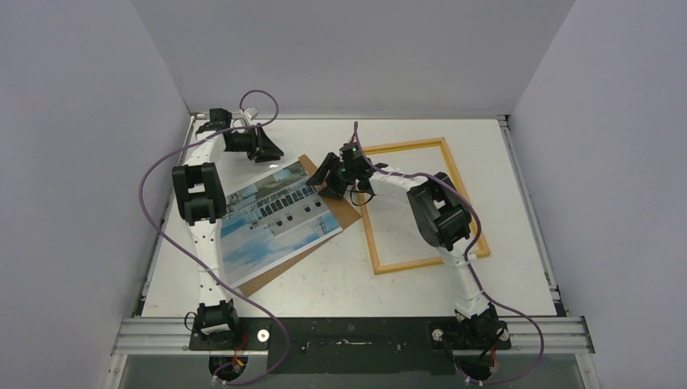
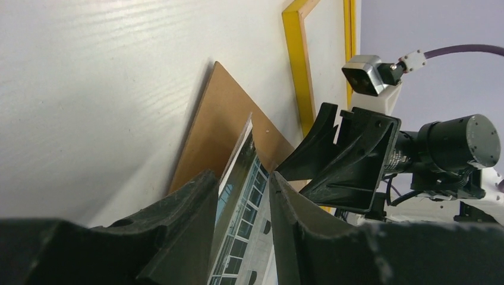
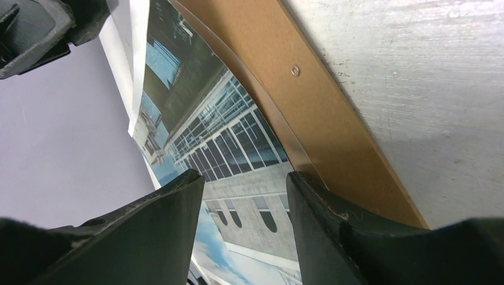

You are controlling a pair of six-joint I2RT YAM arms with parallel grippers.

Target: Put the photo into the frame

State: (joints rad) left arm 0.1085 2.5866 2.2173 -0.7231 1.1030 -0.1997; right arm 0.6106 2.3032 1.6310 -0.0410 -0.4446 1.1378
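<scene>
The photo (image 1: 271,219), a pale building under blue sky, lies on the brown backing board (image 1: 344,215) left of centre. The frame (image 1: 405,147) lies flat to its right, wood side up; its yellow edge (image 2: 297,65) shows in the left wrist view. My left gripper (image 1: 263,150) is at the photo's far edge, near its far right corner, turned on its side. Its jaws stand apart with the photo's edge (image 2: 246,202) between them. My right gripper (image 1: 328,182) is at the photo's far right corner, open, with the photo (image 3: 238,136) between its fingers (image 3: 243,175).
The backing board (image 3: 321,113) sticks out past the photo toward the frame. A clear sheet's curved edge (image 3: 279,119) shows between photo and board. White walls close the table on three sides. Purple cables hang from both arms.
</scene>
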